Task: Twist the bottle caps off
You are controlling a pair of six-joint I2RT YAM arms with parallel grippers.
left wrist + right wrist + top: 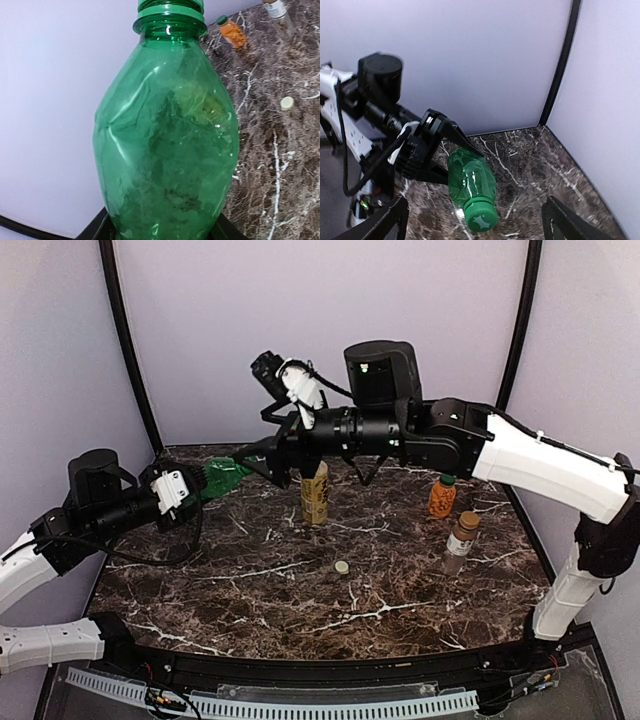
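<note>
My left gripper [205, 483] is shut on the body of the all-green bottle [228, 475], holding it off the table with its neck towards the right arm. The green cap [481, 220] is on the bottle [470, 180]. My right gripper [475, 227] stands open, one finger on each side of the cap and not touching it. In the left wrist view the green bottle [165, 145] fills the frame above the left gripper [162, 232]. The tall bottle with yellow liquid [315, 495] stands mid-table. The squat orange bottle [442, 497] and the slim clear bottle [460, 540] stand at the right.
A loose pale cap [342, 567] lies on the marble table [250, 600] in front of the tall bottle. Pale lavender walls and black frame posts [130, 350] close the back and sides. The right arm [520, 455] reaches across above the table's back half.
</note>
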